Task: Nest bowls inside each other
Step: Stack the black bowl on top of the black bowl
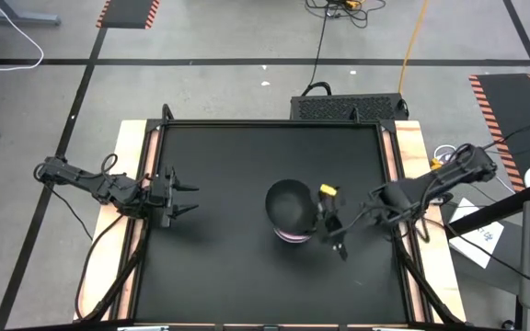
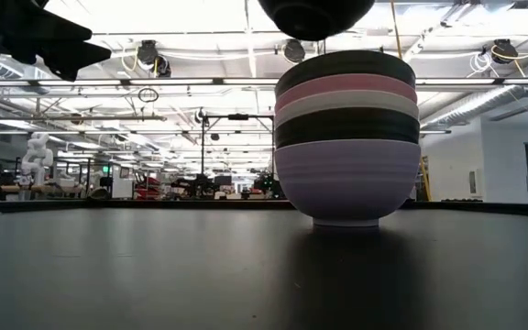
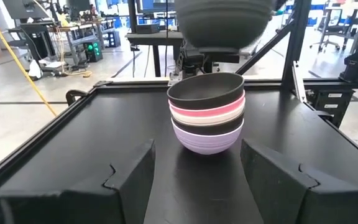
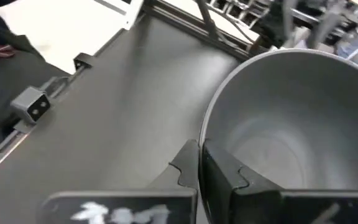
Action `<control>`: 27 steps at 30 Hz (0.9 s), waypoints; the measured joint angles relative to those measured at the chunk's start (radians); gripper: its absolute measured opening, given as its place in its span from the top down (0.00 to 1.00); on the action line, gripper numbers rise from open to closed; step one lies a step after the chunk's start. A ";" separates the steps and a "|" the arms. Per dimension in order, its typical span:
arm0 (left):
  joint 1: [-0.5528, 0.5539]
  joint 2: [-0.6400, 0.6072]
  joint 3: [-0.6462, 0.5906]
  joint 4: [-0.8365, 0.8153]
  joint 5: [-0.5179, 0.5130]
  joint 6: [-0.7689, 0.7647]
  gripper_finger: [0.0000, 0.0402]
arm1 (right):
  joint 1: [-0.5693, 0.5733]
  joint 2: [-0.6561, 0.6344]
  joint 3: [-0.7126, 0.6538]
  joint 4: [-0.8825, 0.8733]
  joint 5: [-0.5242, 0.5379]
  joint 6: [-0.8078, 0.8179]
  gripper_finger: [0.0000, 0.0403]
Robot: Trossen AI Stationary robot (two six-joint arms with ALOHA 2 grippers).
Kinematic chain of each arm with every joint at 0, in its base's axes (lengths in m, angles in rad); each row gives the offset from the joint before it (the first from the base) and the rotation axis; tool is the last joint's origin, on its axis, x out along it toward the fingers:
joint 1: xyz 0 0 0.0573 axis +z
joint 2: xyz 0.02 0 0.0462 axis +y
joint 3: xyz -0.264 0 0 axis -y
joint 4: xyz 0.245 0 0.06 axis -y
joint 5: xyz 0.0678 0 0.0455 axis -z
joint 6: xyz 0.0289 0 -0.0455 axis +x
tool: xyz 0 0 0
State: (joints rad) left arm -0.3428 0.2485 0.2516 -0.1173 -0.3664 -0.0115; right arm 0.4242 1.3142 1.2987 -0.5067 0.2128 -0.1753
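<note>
Here, a stack of 5 nested bowls stands on the black worktop, right of its middle; from the bottom up it reads lavender bowl, black, white, pink, black; the low view shows each rim seated inside the one below. A 6th black bowl hangs directly above the stack, clear of the top rim in the low and left wrist views; the right end effector pinches its rim, one finger inside the wall and one outside, as the right wrist view shows. The left end effector waits at the worktop's left edge, well apart from the stack, fingers spread and holding nothing. No readable brand, label or writing shows on the bowls; a white mark on the right wrist is too blurred to read.
</note>
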 joint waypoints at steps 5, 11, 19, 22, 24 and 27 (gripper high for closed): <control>0.000 0.000 0.000 0.000 -0.005 0.007 0.40 | -0.063 -0.067 0.000 -0.069 0.000 0.052 1.00; 0.001 0.000 0.000 0.000 -0.008 0.007 0.40 | -0.132 -0.069 -0.005 -0.222 -0.004 0.177 1.00; 0.001 0.000 0.000 0.001 -0.010 0.009 0.40 | -0.168 -0.067 -0.083 -0.192 -0.002 0.181 1.00; 0.001 0.000 0.000 0.002 -0.010 0.009 0.40 | -0.188 -0.068 -0.105 -0.184 -0.001 0.171 1.00; 0.001 0.000 0.000 0.002 -0.010 0.009 0.40 | -0.195 -0.082 -0.119 -0.177 -0.001 0.160 1.00; 0.001 0.000 0.000 0.002 -0.010 0.006 0.40 | -0.201 -0.122 -0.136 -0.162 -0.004 0.142 1.00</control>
State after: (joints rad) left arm -0.3420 0.2485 0.2516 -0.1150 -0.3763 -0.0059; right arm 0.2234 1.1926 1.1622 -0.6688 0.2083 -0.0329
